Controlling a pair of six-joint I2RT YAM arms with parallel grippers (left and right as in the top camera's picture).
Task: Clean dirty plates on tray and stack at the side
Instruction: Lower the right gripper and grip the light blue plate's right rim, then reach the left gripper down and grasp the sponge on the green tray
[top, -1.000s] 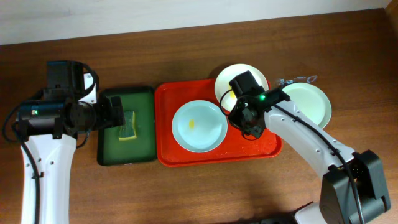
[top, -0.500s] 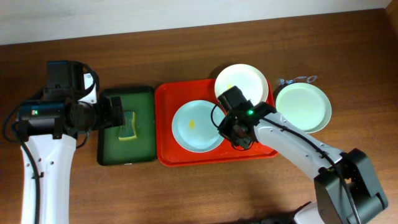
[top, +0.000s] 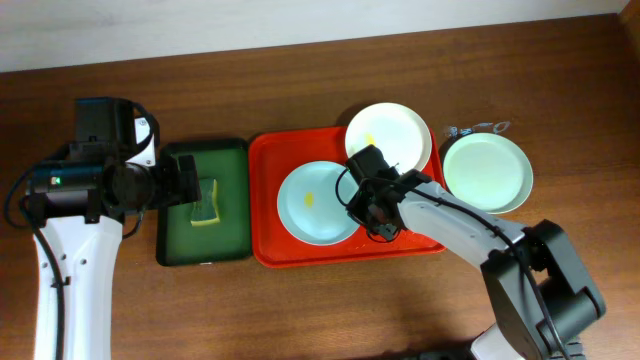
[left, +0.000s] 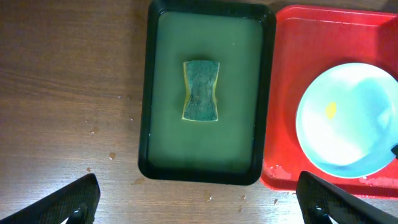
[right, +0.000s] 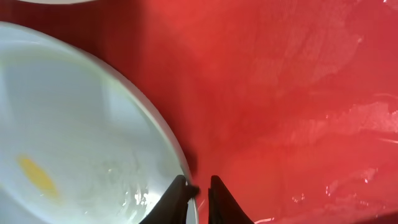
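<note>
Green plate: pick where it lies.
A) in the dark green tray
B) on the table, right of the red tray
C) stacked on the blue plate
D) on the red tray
B: the overhead view shows the green plate on the bare table, off the right end of the tray.

Wood, plastic and sponge
The bench (top: 300, 310) is seen as grained, matt wood; the red tray (right: 298, 93) and the pale blue plate (top: 318, 210) are glossy and smooth; the sponge (left: 201, 90) looks rough.
</note>
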